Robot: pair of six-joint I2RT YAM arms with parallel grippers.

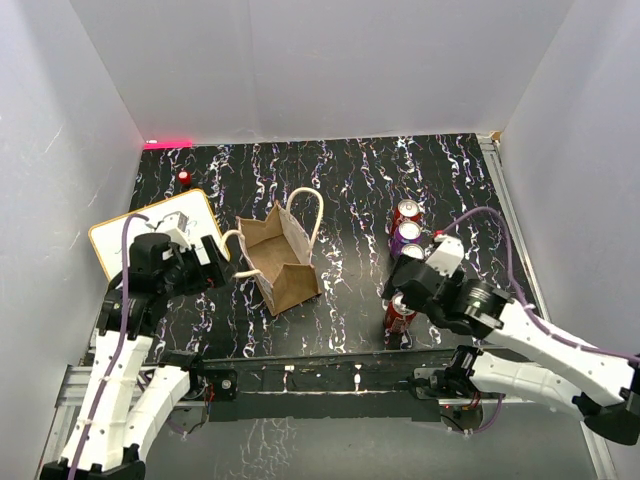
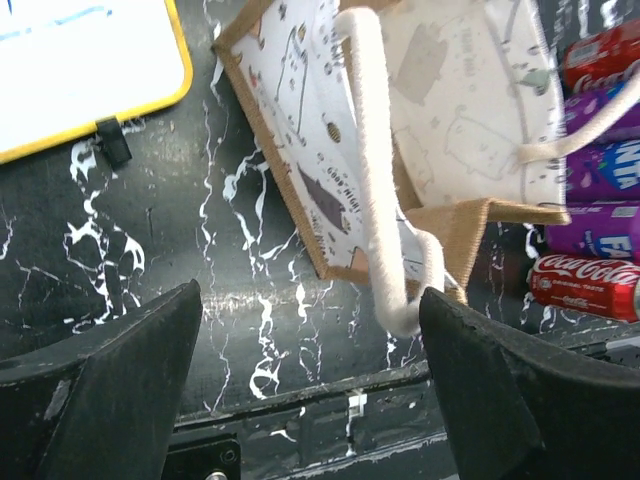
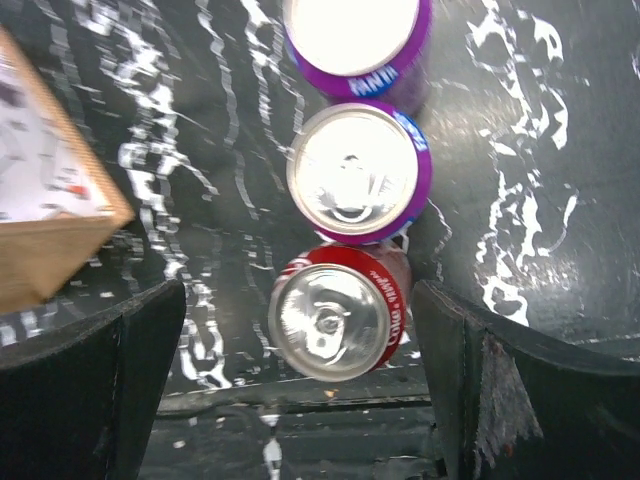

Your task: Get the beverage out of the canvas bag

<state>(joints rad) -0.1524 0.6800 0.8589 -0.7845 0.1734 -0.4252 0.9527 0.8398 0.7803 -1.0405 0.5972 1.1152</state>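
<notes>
The tan canvas bag [image 1: 283, 262] stands open at the middle of the table, and I see no can inside it. It also shows in the left wrist view [image 2: 450, 110]. My left gripper [image 1: 216, 262] is open beside the bag's left side. One cream handle loop [image 2: 385, 220] hangs just in front of its right finger [image 2: 480, 390], which does not pinch it. A red cola can [image 3: 335, 312] stands upright at the near end of a row of cans. My right gripper [image 3: 300, 370] is open above it, its fingers well clear on either side. In the top view the can [image 1: 399, 314] sits just below that gripper [image 1: 402, 288].
Behind the red can stand two purple cans [image 3: 358, 172] and another red can [image 1: 406, 210] in a row. An orange-rimmed whiteboard [image 1: 120, 240] lies left of the bag. A small red knob [image 1: 184, 177] sits at the far left. A metal rail [image 1: 320, 372] runs along the near edge.
</notes>
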